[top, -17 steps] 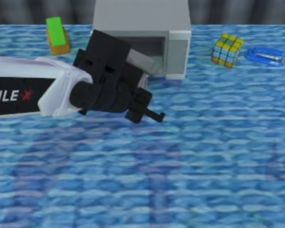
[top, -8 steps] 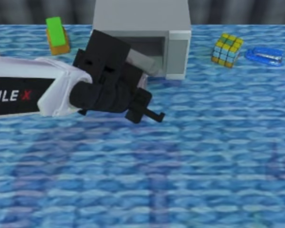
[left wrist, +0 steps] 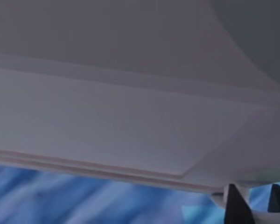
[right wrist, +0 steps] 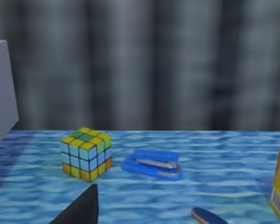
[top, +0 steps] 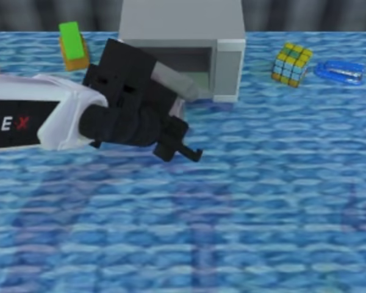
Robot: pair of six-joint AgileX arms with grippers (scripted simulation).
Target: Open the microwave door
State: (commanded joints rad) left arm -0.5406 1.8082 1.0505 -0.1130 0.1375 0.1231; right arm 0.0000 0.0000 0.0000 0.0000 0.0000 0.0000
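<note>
Grey microwave door (top: 174,82) was seen swung partly out from the microwave (top: 182,27), presumably drawn by the left claw (top: 184,150); claw state could not be told.

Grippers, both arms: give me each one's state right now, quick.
Left end effector: at the swung-out microwave door; open or shut cannot be told.
Right end effector: only a dark tip shows in its wrist view; cannot be told.

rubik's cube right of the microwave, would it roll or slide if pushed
The cube sits on a flat face, so it would probably slide, not roll. It looks rigid and light. Pushed rightward, it would likely bump the blue stapler beside it.
</note>
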